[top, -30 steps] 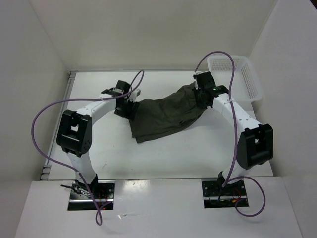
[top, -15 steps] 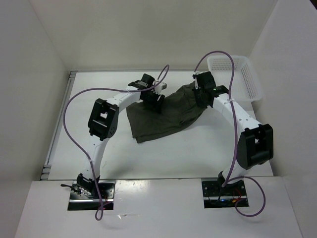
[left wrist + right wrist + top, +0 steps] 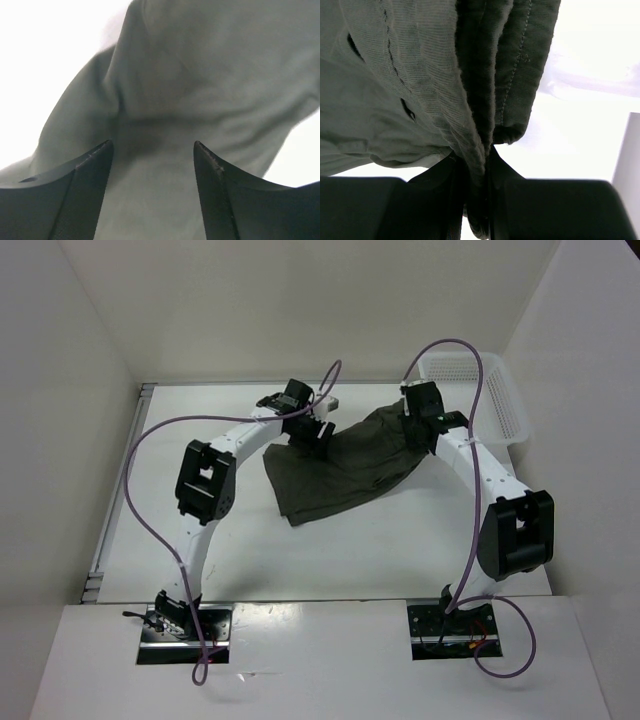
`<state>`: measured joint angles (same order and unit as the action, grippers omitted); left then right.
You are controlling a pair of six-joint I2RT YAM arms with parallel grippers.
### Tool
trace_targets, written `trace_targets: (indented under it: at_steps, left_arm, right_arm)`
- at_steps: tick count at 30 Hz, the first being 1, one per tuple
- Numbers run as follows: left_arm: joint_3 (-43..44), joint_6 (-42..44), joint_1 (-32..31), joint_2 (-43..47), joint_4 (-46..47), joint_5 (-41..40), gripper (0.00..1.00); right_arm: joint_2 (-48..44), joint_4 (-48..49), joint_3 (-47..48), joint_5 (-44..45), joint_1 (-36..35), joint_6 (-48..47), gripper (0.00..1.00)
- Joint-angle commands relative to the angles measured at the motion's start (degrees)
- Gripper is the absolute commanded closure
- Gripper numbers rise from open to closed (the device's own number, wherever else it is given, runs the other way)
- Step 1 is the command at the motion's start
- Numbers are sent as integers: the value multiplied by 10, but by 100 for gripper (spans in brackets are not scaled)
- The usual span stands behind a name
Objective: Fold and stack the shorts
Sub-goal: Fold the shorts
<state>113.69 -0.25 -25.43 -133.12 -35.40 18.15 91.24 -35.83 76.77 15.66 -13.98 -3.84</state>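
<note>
Between the two grippers: dark olive-green, wrinkled soft fabric shorts, lying on white bench.
Left gripper: jaws apart, over the shorts' fabric.
Right gripper: jaws clamped on bunched shorts edge.
White mesh basket: just beyond right gripper.

White mesh basket at the far right corner of the white table, beside a wall

I read the shorts as soft, matt olive cloth, finely ribbed, with stitched hems bunched just above my right gripper. The left gripper shows matt black plastic fingers with slightly scuffed edges. Beyond the right hand, the basket looks like white plastic mesh.
</note>
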Motion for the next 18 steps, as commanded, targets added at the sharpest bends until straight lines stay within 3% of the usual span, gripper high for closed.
trace_targets:
  at_steps: [1,5,7,11,18]
  left_arm:
    - [-1,3,14,116,-4,17,27]
    - [-114,3,47,181,-4,6,25]
    - [-191,3,54,187,2,-13,25]
    - [-259,3,54,163,-3,-8,28]
    - [-256,3,54,111,33,5,32]
  right_arm:
    - [-25,52,7,52,3,-20,100]
    - [-19,64,28,86,3,-43,100]
    - [-7,64,48,86,3,-54,100]
    - [-2,64,67,86,-23,-61,100]
    - [-2,38,30,65,-125,-61,100]
